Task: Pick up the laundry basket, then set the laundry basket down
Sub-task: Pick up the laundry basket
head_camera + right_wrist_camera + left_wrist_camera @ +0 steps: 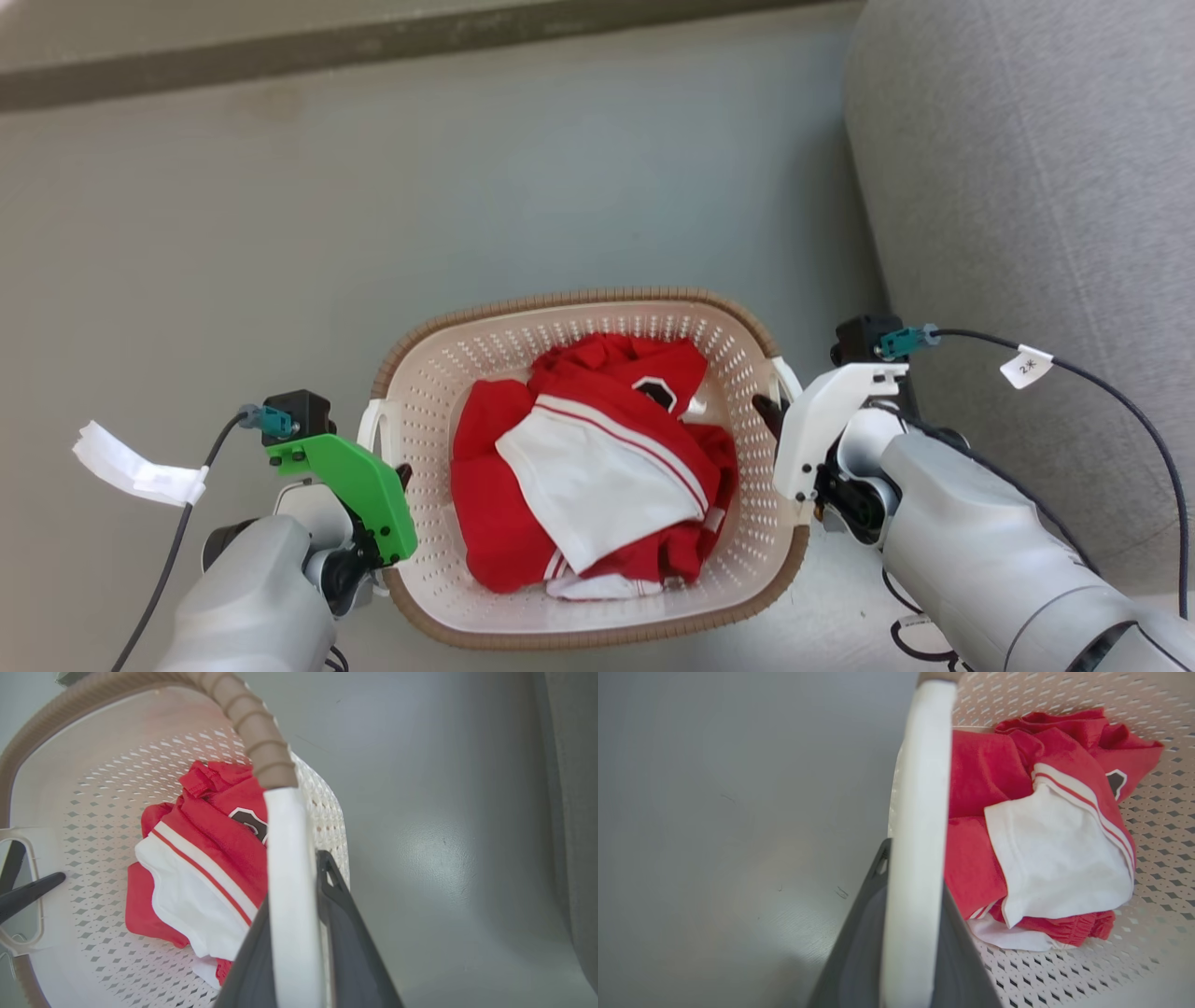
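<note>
The laundry basket (439, 373), cream and perforated with a brown woven rim, sits centred low in the head view and holds red and white clothes (597, 467). My left gripper (400, 478) is shut on the basket's white left handle (920, 788), a dark finger on each side of it. My right gripper (771, 417) is shut the same way on the white right handle (289, 858). In the right wrist view, the left gripper's dark fingers (28, 891) poke through the far handle opening. I cannot tell whether the basket touches the floor.
Grey floor (280, 233) spreads ahead and to the left. A grey upholstered sofa (1027, 233) rises close on the right, next to my right arm. A dark baseboard strip (373, 47) runs along the top. Cables trail from both wrists.
</note>
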